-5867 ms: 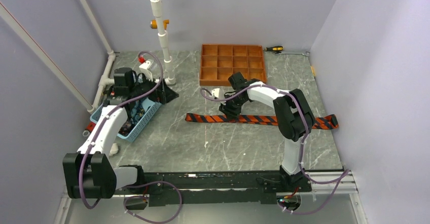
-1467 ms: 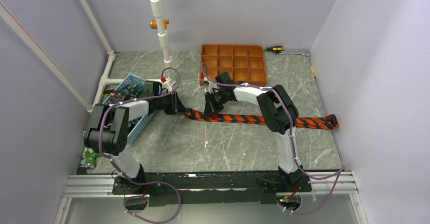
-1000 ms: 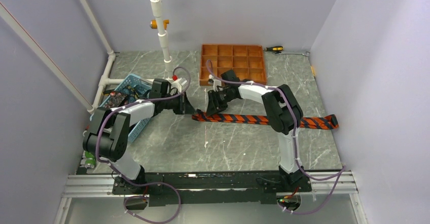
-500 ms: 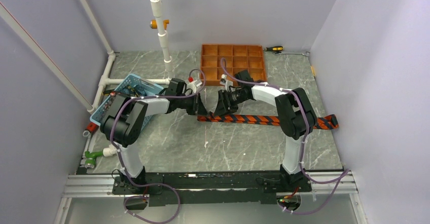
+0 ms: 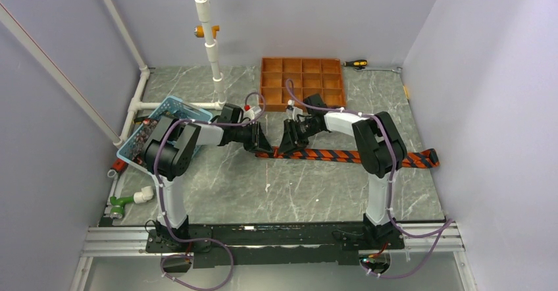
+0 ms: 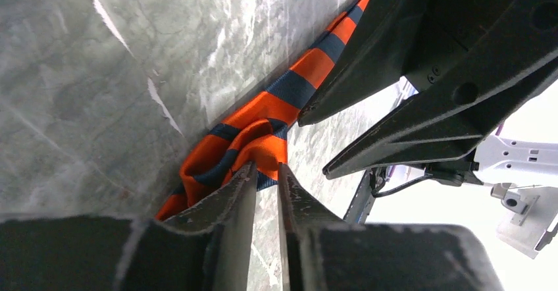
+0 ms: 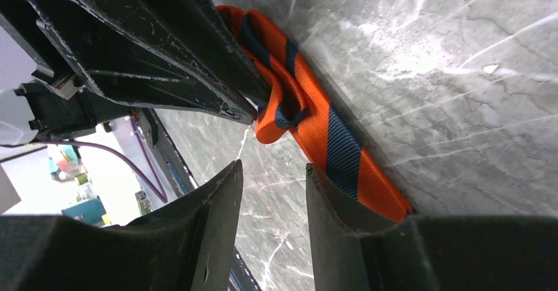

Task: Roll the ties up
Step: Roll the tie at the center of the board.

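Note:
One tie (image 5: 342,155), striped in diagonal orange and dark bands, lies flat across the table from the middle out to the right. Its left end is folded into a small loop (image 6: 263,143). My left gripper (image 5: 261,145) sits low at that loop, fingertips touching the fabric, jaws a narrow slit apart with the folded fabric between them (image 6: 267,167). My right gripper (image 5: 284,149) faces it from the right, open (image 7: 273,166). The tie (image 7: 316,126) runs along the outside of its right finger, not between the jaws.
An orange-brown gridded tray (image 5: 303,58) stands at the back centre, with a screwdriver (image 5: 356,63) to its right. A blue basket (image 5: 187,110) of items sits at the left. A white pipe (image 5: 210,47) rises behind the left arm.
Both grippers and the tie's left end have shifted to the right over the last second. The left jaws have nearly closed at the folded end.

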`<action>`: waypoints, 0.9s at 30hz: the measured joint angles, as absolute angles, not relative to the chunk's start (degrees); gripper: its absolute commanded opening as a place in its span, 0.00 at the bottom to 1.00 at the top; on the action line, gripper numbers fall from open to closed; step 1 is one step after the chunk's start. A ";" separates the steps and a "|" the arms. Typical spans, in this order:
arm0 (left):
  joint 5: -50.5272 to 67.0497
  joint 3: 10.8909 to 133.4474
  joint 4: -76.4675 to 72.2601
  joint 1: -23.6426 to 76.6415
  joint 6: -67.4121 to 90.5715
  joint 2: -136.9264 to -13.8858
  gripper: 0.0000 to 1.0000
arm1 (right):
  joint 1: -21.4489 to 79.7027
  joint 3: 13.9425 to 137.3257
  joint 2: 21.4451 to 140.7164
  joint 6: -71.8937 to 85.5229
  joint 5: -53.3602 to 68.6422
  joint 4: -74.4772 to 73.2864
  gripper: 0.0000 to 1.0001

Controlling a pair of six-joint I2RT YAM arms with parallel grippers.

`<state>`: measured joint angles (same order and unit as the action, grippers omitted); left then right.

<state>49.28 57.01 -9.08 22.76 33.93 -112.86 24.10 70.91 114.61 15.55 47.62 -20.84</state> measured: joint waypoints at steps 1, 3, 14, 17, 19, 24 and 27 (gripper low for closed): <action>49.34 57.01 -9.26 22.68 34.24 -113.08 0.19 | 24.12 70.96 114.83 15.81 47.35 -20.82 0.41; 49.43 56.95 -9.67 22.48 34.79 -113.43 0.18 | 24.40 71.22 115.33 16.38 46.81 -20.53 0.41; 49.67 56.84 -10.13 22.41 35.20 -113.51 0.17 | 26.13 74.32 117.86 18.46 46.04 -18.74 0.29; 49.69 56.69 -10.22 22.41 35.18 -113.51 0.17 | 26.37 74.63 118.74 18.37 45.15 -18.76 0.19; 49.69 56.40 -10.44 22.41 35.18 -113.51 0.17 | 26.41 74.63 119.20 18.04 44.38 -18.90 0.11; 49.89 55.77 -11.77 22.41 35.18 -113.47 0.29 | 26.46 74.78 119.48 16.91 42.46 -19.57 0.00; 50.54 55.20 -12.75 22.41 34.41 -112.77 0.47 | 26.61 74.96 119.48 16.29 42.02 -19.92 0.00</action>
